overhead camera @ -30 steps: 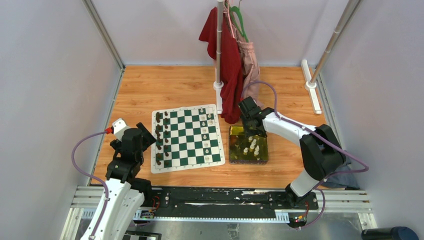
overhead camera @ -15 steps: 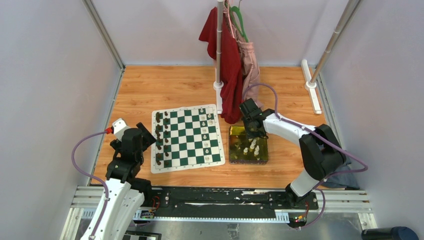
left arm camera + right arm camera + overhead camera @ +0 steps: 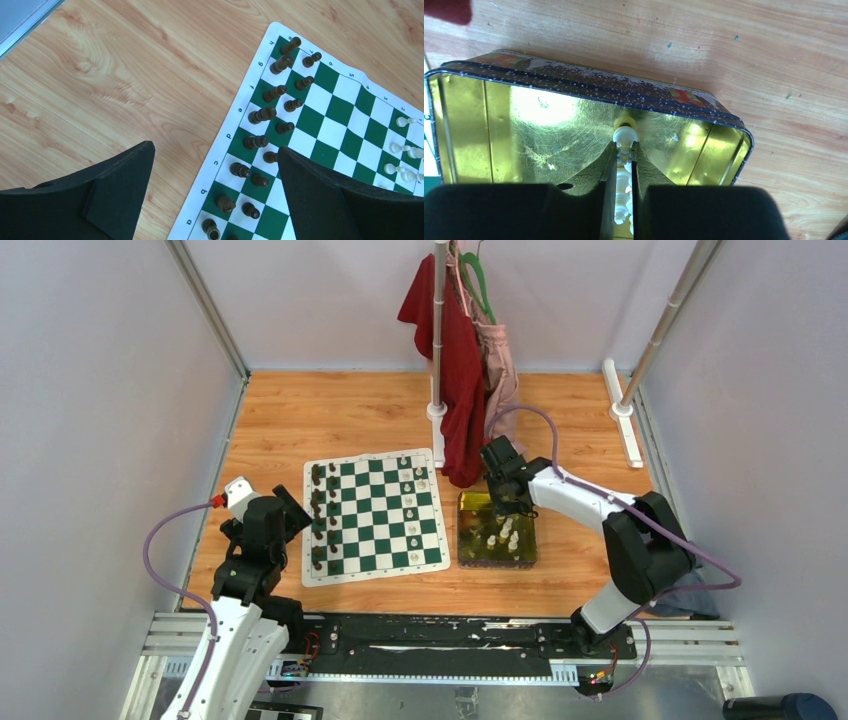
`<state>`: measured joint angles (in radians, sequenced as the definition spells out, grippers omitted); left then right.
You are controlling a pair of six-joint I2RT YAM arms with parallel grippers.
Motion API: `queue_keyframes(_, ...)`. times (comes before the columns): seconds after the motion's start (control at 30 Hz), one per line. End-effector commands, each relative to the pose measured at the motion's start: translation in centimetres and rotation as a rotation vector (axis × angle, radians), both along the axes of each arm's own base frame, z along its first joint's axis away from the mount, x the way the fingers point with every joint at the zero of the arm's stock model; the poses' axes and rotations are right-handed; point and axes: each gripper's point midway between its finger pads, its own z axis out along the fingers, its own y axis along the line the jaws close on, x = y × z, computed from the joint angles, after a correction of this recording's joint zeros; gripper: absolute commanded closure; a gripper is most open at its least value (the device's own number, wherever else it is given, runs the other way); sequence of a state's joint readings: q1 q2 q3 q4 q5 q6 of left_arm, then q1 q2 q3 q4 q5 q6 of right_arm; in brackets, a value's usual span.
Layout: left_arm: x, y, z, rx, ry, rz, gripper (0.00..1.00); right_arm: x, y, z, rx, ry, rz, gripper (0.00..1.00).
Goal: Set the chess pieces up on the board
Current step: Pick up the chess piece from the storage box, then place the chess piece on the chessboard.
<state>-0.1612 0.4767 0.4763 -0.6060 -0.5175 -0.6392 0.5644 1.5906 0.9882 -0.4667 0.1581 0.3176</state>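
The green-and-white board [image 3: 372, 508] lies left of centre, with dark chessmen [image 3: 318, 520] along its left edge and a few cream-white chess pieces [image 3: 408, 502] on its right columns. More white pieces [image 3: 505, 535] lie in the yellow-green tray [image 3: 465, 562]. My right gripper [image 3: 505, 502] reaches into the tray's far end. In the right wrist view it [image 3: 625, 150] is shut on one white piece [image 3: 625, 136], whose top pokes past the fingertips above the tray floor [image 3: 549, 135]. My left gripper [image 3: 215, 150] hangs open over the board's left border [image 3: 227, 137], holding nothing.
A stand with red and pink garments [image 3: 455, 360] rises just behind the tray and the board's far right corner. A white rail [image 3: 622, 420] lies at the back right. Walls close in on both sides.
The right gripper's jaws have closed on a white piece inside the tray. The left arm has not moved.
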Motion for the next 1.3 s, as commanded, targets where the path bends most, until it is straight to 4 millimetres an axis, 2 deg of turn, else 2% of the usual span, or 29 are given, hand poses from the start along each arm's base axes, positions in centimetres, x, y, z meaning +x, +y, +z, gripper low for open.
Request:
queue_keyframes(0.0,0.1,0.1,0.1,0.005,-0.010,0.004,0.00,0.5,-0.1,2.4,0.021,-0.038,0.005,1.00)
queue_keyframes(0.27,0.1,0.1,0.2,0.002,-0.017,0.006,0.00,0.0,0.1,4.7,0.006,-0.067,0.042,1.00)
queue_keyframes(0.57,0.0,0.0,0.4,-0.006,-0.031,0.002,0.00,-2.1,1.1,6.8,-0.001,-0.094,0.092,1.00)
queue_keyframes(0.73,0.0,-0.1,0.5,-0.012,-0.039,0.003,0.00,-3.5,3.2,8.3,-0.008,-0.111,0.161,1.00)
queue_keyframes(0.97,-0.1,-0.1,0.7,-0.018,-0.057,0.008,0.00,-5.0,7.4,10.1,-0.024,-0.133,0.271,1.00)
queue_keyframes(1.1,-0.1,0.0,0.8,-0.020,-0.064,0.010,0.00,-4.7,9.8,10.7,-0.015,-0.139,0.314,1.00)
queue_keyframes(1.27,-0.2,0.0,0.8,-0.021,-0.066,0.014,0.00,-2.9,12.7,11.5,-0.016,-0.145,0.363,1.00)
